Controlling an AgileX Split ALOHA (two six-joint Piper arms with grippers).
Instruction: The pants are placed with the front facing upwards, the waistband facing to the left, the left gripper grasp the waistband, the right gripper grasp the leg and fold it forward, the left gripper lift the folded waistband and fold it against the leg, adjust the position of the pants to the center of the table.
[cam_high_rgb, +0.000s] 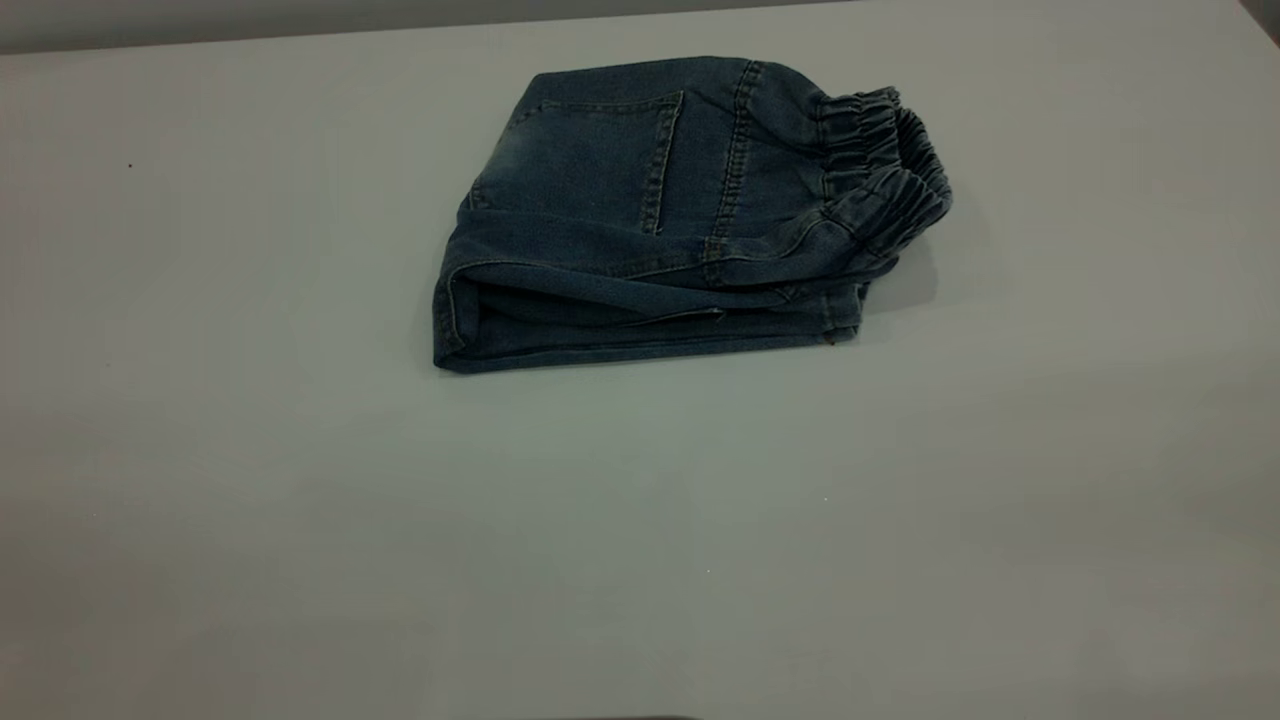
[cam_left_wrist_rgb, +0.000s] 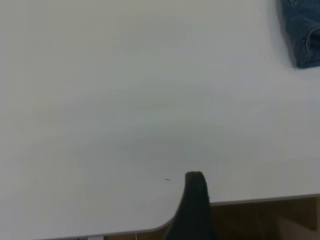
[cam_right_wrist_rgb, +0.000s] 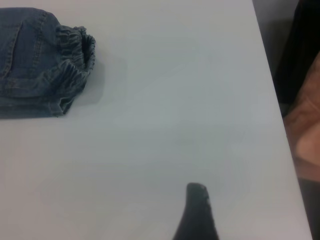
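Bare surface (cam_high_rgb: 640, 540) fills the foreground in the exterior view, and neither arm appears there. Folded pants (cam_high_rgb: 660, 215) lie beyond it, toward the far edge, waistband (cam_high_rgb: 885, 165) at the right end. Each wrist view shows one dark fingertip only: left gripper (cam_left_wrist_rgb: 195, 200) near a surface corner, right gripper (cam_right_wrist_rgb: 197, 210) well apart from the waistband. Their open or closed state cannot be told. Both folds look complete; centering likely remains.

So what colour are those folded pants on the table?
Dark blue denim pants, faded in places; the exterior view shows it best.
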